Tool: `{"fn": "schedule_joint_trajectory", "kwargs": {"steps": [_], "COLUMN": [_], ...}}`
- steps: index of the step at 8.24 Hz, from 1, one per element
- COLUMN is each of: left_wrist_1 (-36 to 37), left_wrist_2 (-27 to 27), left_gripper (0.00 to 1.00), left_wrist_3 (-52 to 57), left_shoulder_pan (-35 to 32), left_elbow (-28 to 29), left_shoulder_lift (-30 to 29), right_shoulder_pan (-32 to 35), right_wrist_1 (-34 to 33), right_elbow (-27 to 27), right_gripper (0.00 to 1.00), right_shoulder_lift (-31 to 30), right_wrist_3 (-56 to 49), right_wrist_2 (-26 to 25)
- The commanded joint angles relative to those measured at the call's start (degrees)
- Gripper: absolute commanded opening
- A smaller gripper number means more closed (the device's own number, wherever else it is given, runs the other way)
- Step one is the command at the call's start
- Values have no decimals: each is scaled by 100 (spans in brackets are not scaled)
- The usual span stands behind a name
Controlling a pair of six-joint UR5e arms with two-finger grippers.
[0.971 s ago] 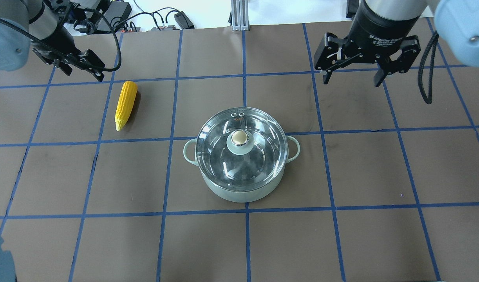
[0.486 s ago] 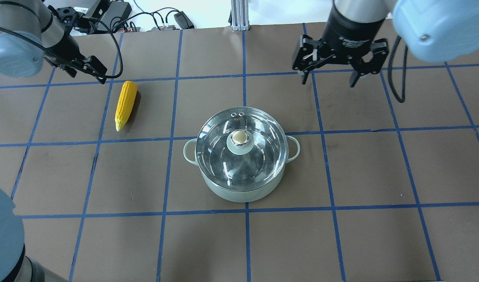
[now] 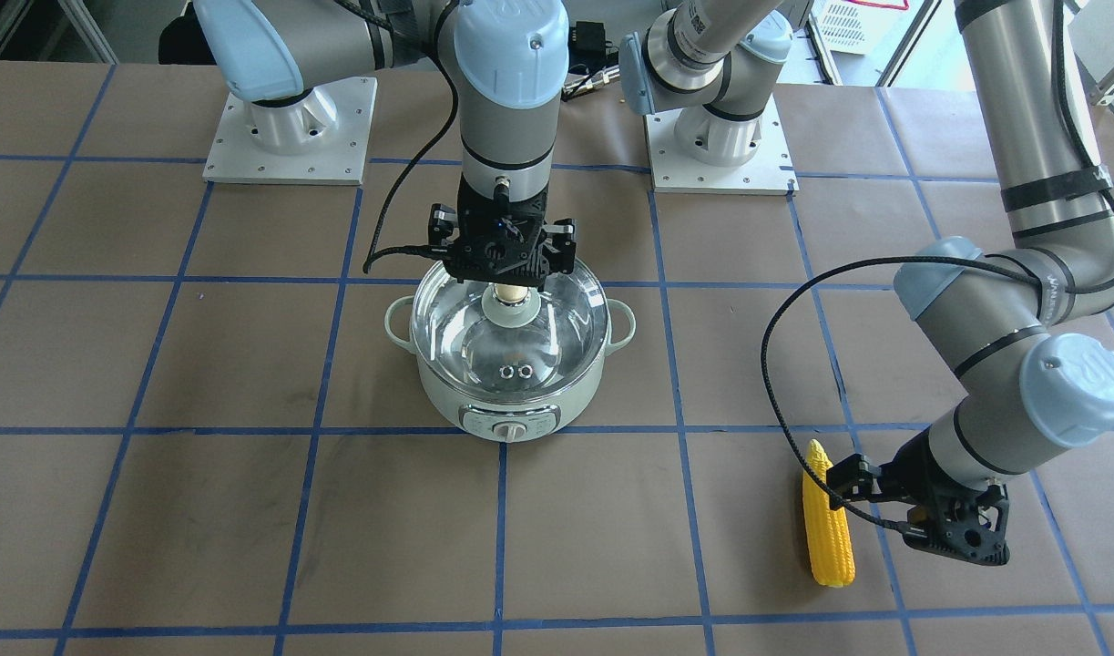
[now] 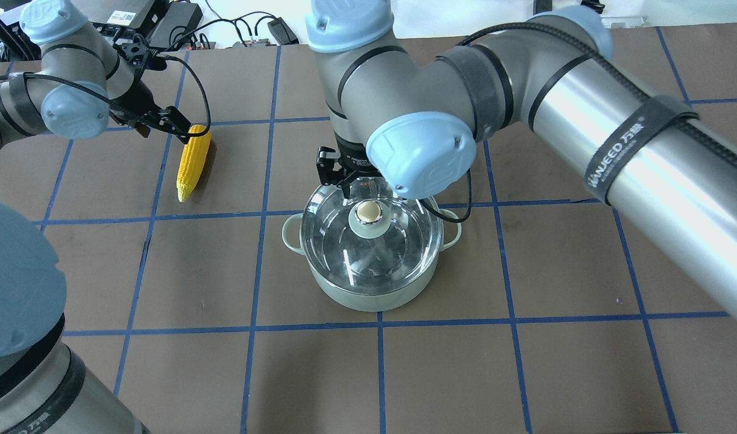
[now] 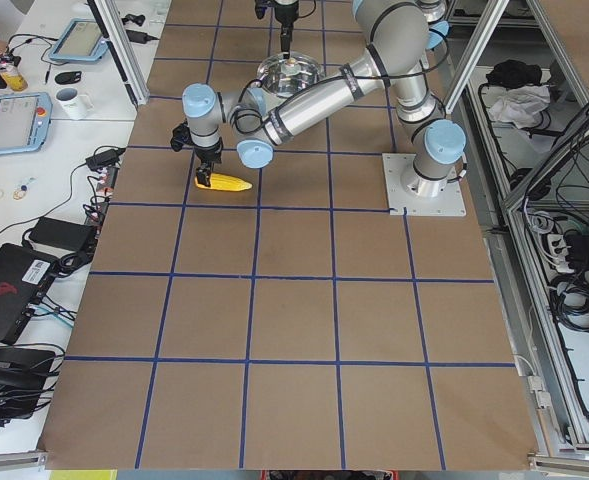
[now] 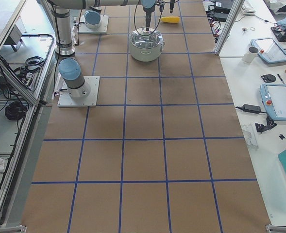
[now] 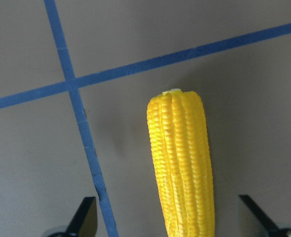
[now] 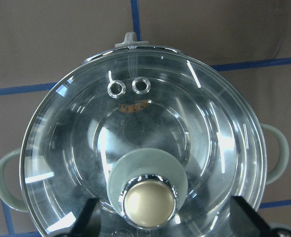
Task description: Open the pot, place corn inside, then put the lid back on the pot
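Hovering open-jawed: right gripper (image 3: 511,273) over gold knob (image 4: 369,211) of round clear glass lid (image 4: 368,256), left gripper (image 7: 170,222) above bright yellow ear of corn (image 4: 192,160)
Lid sits on mint-green pot (image 4: 374,299); judged fragile, slick; grasp the knob

overhead view: right gripper (image 3: 513,284) over the pot (image 4: 374,298) largely hidden by its own arm (image 4: 417,158). left wrist view: corn (image 7: 182,168), well apart from the pot, cut off at bottom edge.

The left tool (image 5: 206,168) hangs over one end of the corn (image 5: 228,183).
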Motion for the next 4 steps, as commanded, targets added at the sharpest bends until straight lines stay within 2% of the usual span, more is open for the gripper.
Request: {"fn": "schedule_joint_trajectory", "kwargs": {"steps": [1,3,4], "left_wrist_1": [403,493,493], "left_wrist_2": [-179,-188,-197], "left_gripper": [100,100,100], "left_wrist_3": [-538,-576,-594], "left_shoulder_pan": [-9,-17,-17], "left_elbow": [23,23,23], "left_shoulder_lift": [-470,-655,-656], "right_shoulder_pan": [132,150,150], "right_wrist_1": [-540,-540,-549], "right_elbow": [395,395,395], "right_gripper": [92,91,83], "right_shoulder_lift": [162,224,216], "right_wrist_3": [91,99,99], "right_wrist_2": [-11,-2,-11]}}
